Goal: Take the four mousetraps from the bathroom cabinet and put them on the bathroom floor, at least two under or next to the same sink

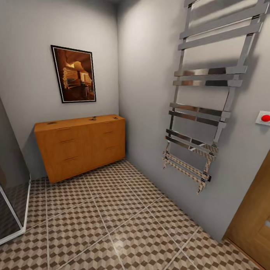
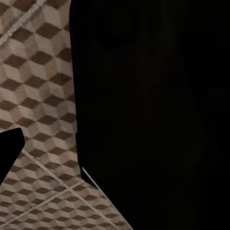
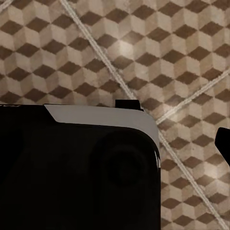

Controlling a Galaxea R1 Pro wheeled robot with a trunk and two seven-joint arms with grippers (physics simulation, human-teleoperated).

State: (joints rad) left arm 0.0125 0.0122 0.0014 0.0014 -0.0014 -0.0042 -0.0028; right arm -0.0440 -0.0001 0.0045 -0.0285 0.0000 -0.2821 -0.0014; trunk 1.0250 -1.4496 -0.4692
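Note:
The orange-brown cabinet [image 1: 82, 146] stands against the far wall in the corner, its drawers shut. On its top lie small flat dark-and-brown mousetraps: one near the left end [image 1: 52, 123], one right of the middle [image 1: 92, 118], and another speck near the right end [image 1: 114, 117], too small to make out. The cube-patterned bathroom floor [image 1: 120, 220] runs from me to the cabinet. Both wrist views look down on that floor [image 2: 38, 96] [image 3: 143, 43] past black robot parts. A dark tip sits at the edge of each wrist view, too little to read the fingers. The bathroom sink is out of view.
A chrome towel ladder [image 1: 206, 110] hangs on the right wall, and a red button [image 1: 266, 117] and a brown wooden door [image 1: 256, 221] are beyond it. The glass shower enclosure [image 1: 6, 192] with a white frame borders the left. A framed picture [image 1: 73, 73] hangs above the cabinet.

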